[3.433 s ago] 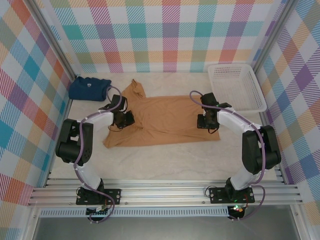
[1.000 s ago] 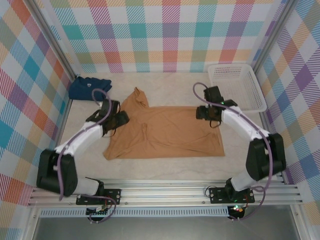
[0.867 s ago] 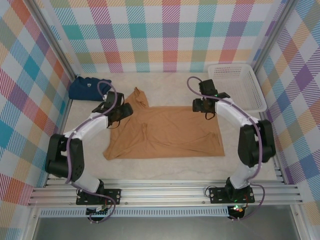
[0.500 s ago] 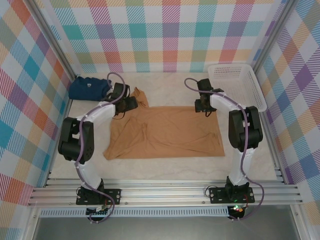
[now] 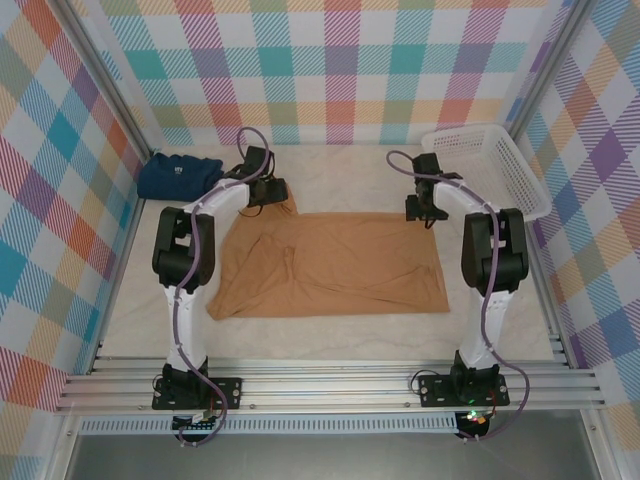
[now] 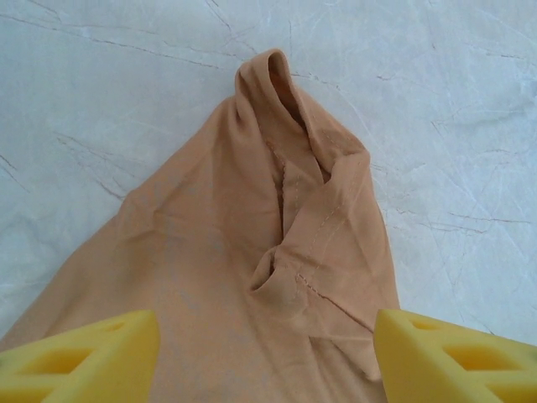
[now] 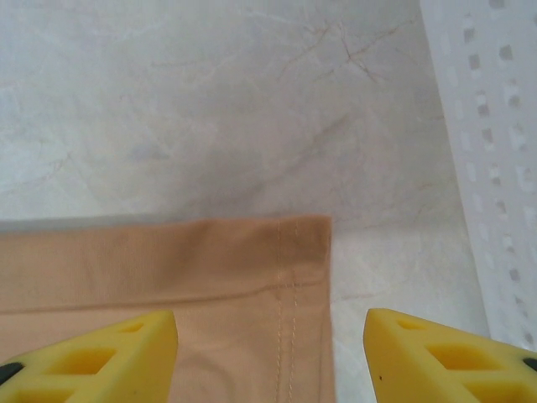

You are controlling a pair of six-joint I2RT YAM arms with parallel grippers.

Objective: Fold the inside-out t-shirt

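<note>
**Supervisor:** Where did the garment lie?

**Inspector:** The tan t-shirt (image 5: 335, 265) lay spread across the middle of the table (image 5: 330, 335), creased but mostly flat. One bunched sleeve (image 6: 294, 193) stood up in a peak at its 11 o'clock corner.

**Supervisor:** And the arms?

**Inspector:** The left gripper (image 5: 268, 190) hovered over that peak. In the left wrist view the left gripper (image 6: 267, 357) had its jaws wide, one yellow fingertip either side of the sleeve, with nothing pinched. The right gripper (image 5: 425, 208) hung over the shirt's 1 o'clock corner. In the right wrist view the right gripper (image 7: 268, 353) was likewise wide and empty, straddling the stitched hem corner (image 7: 289, 252), which lay flat on the table.

**Supervisor:** Anything else nearby?

**Inspector:** A folded navy shirt (image 5: 178, 175) sat at 10 o'clock and a white basket (image 5: 490, 165) at 2 o'clock. Both were clear of the tan shirt.

**Supervisor:** Progress?

**Inspector:** Early, in my judgement. The shirt was one long strip, already folded in half lengthwise. The far edge had not been gripped, and the later folds remained. I could not confirm from these views whether the shirt was inside-out.
</note>
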